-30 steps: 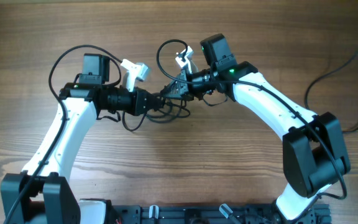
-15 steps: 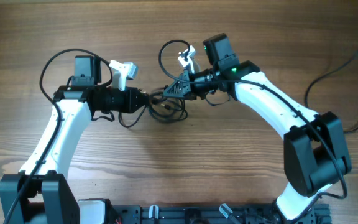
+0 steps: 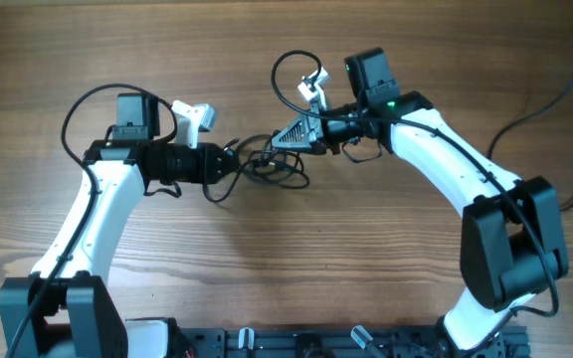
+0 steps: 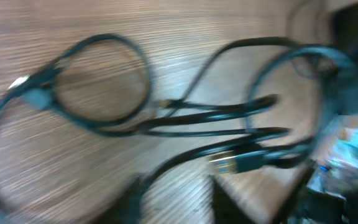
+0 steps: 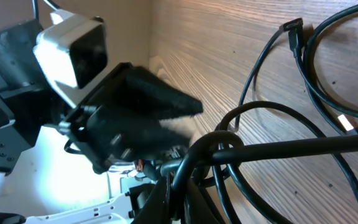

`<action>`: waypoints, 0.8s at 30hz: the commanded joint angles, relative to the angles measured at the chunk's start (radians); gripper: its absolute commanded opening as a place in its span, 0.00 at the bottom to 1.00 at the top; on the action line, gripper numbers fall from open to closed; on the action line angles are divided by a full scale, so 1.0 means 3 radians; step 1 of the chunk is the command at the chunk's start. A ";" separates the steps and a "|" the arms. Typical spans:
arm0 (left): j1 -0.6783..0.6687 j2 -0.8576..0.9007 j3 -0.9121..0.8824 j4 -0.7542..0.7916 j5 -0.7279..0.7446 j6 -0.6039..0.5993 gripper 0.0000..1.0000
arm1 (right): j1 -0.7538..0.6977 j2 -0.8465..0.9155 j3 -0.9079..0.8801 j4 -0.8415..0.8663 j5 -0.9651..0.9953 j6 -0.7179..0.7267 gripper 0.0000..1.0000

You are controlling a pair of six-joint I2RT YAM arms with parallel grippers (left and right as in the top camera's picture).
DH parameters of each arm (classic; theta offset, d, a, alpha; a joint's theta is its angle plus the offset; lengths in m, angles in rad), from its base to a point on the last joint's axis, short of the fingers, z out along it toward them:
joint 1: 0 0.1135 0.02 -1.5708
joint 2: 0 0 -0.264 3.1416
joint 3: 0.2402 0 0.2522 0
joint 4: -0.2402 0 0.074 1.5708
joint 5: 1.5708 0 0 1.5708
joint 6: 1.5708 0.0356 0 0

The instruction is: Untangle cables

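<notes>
Overhead: cables [image 3: 272, 169] lie as a small black tangle on the wood counter [image 3: 267, 259], mid-scene, between the two arms. The left pincer [image 3: 235, 162] reaches in from the left and its tip meets the left edge of the tangle. The right pincer [image 3: 275, 146] comes in from the right and far side, its tip at the top of the tangle. The two tips are near each other, the cords between them. Right wrist view: several cords gather into one bunch and run down into the right pincer's fingers at the bottom edge, so it is clamped on the cables. From that bunch loose loops spread out across the wood to the right. One black plug [image 5: 291, 26] lies at the end of a strand at the upper right. The left pincer shows there as a dark blurred wedge just beside the bunch. Left wrist view: heavy blur, with overlapping loops and two straight strands side by side on the counter. A metal-tipped plug [image 4: 227, 163] sits below those strands. The left pincer is apart.
</notes>
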 commanded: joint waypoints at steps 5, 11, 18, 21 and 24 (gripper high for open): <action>0.0005 0.0011 -0.0027 -0.0005 0.0875 0.0800 0.56 | 0.0014 -0.0018 0.0006 -0.0001 0.0023 -0.0014 0.04; -0.0109 0.0010 -0.0027 0.0127 0.0987 0.0848 0.56 | 0.0014 -0.0018 0.0006 -0.0010 0.0057 -0.0006 0.04; -0.0497 0.0010 -0.0027 0.0704 0.0290 0.0168 0.42 | 0.0015 -0.0018 0.0006 -0.0097 0.0056 -0.0018 0.04; -0.0573 0.0010 -0.0027 0.0799 0.0043 -0.0006 0.29 | 0.0022 -0.0018 0.0006 -0.0112 0.0056 -0.0020 0.04; -0.0573 0.0014 -0.0028 0.0748 -0.0177 -0.0079 0.20 | 0.0036 -0.0018 0.0006 -0.0109 0.0031 -0.0024 0.04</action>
